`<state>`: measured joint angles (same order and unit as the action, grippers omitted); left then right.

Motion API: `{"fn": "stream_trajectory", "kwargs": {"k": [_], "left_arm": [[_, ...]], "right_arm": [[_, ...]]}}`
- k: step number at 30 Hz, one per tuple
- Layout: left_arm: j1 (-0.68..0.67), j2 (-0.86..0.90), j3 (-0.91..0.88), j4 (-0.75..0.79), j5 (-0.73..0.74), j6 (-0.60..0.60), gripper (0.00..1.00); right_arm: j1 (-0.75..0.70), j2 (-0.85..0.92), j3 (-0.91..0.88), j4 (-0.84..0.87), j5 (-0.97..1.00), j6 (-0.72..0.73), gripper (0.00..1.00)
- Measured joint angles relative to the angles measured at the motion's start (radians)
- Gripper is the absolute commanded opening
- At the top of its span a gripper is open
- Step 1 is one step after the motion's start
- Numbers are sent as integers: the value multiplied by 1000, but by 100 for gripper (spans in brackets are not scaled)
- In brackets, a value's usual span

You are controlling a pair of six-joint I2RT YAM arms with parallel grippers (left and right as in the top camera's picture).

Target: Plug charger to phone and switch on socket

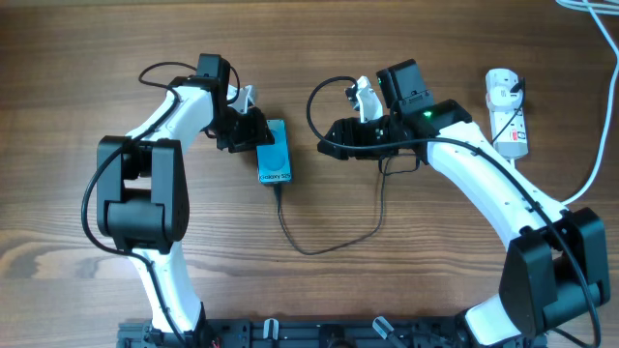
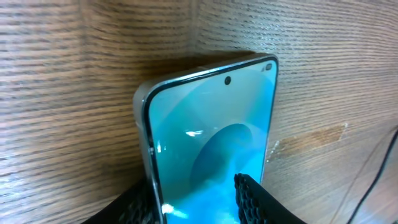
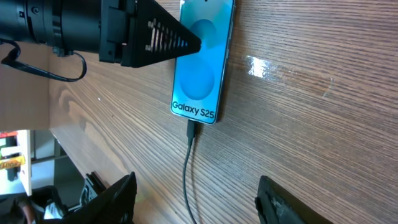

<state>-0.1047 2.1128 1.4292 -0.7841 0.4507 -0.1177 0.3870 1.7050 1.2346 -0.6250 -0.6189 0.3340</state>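
The phone (image 1: 275, 155) lies flat on the table with its light blue "Galaxy S25" screen up; it also shows in the left wrist view (image 2: 211, 130) and the right wrist view (image 3: 202, 74). My left gripper (image 1: 257, 131) (image 2: 196, 196) is opening near the phone's top end. The charger cable (image 1: 309, 249) (image 3: 186, 180) has its connector seated in the phone's bottom edge (image 3: 193, 132). My right gripper (image 1: 327, 141) (image 3: 196, 199) is open wide and empty, right of the phone. The white socket (image 1: 508, 116) lies at the far right.
The cable loops across the table in front of the phone and runs back under my right arm. A thick white cord (image 1: 606, 106) runs from the socket along the right edge. A black plug (image 1: 519, 91) sits in the socket's far end.
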Motion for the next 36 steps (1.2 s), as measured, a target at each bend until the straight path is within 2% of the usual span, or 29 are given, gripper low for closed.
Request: {"fn": "stream_trajectory", "kwargs": {"k": [3,10,12,15,22,24,28,29,31,33,35,36], "left_arm": [[0,-3,2,0,-20,0,51],[0,-7,5,0,-47,0,52],[0,-7,5,0,-47,0,57],[-1,-11,8,-4,-68,-9,59],[-1,-16,75,-132,-162,-19,58],[-1,-39,117,-166,-170,-19,57],[-1,-176,206,-213,-176,-19,57],[-1,-244,225,-215,-176,-19,57],[-1,-362,240,-211,-176,-19,59],[-1,-448,244,-209,-176,-19,69],[-1,-518,245,-200,-175,-20,80],[-1,-549,245,-198,-176,-20,100]], "right_arm": [[0,0,0,0,4,0,64],[0,0,0,0,18,0,64],[0,0,0,0,18,0,64],[0,0,0,-1,18,0,64],[0,0,0,-8,24,0,63],[0,0,0,-11,26,0,57],[-3,0,0,-29,27,-4,31],[-11,0,2,-40,27,-10,22],[-39,-2,11,-66,29,-10,12],[-82,-10,29,-108,31,-22,5],[-140,-31,52,-139,37,-27,4],[-178,-47,65,-155,40,-27,4]]}}
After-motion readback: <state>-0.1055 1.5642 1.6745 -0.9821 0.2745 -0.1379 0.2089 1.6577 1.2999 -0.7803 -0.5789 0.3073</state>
